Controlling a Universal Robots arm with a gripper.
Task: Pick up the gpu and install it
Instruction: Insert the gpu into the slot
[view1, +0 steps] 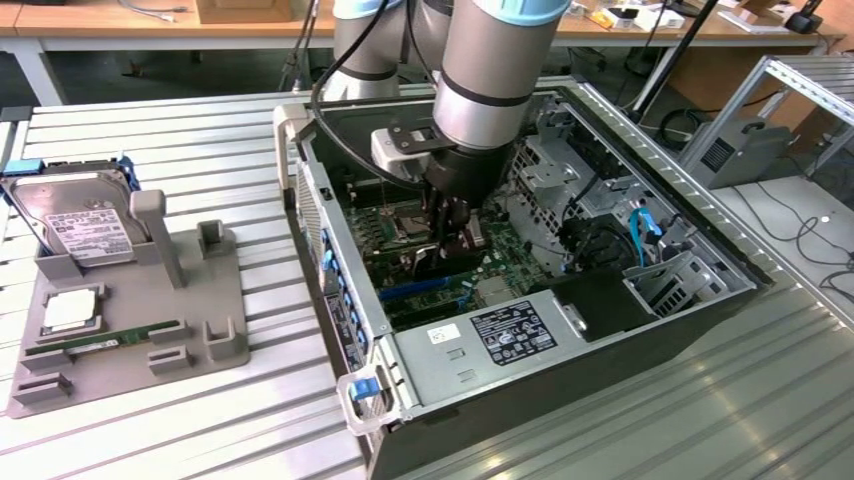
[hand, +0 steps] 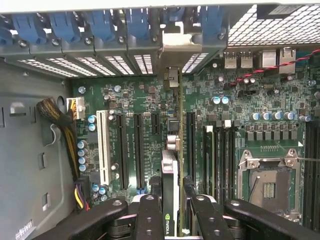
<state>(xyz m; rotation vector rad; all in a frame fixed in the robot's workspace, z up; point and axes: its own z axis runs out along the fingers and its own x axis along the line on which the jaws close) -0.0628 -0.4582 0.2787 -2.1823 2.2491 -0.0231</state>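
Inside the open computer case (view1: 694, 270), the gripper (hand: 172, 207) clamps the upright gpu (hand: 170, 175) between its fingers.

gpu (hand: 171, 190) lower edge behind fingers (hand: 150, 220)

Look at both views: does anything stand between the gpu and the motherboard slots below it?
Nothing visible does. The gripper holds the gpu edge-on inside the open computer case, its silvery bracket up at the rear slot openings. The black expansion slots beside the card lie bare.
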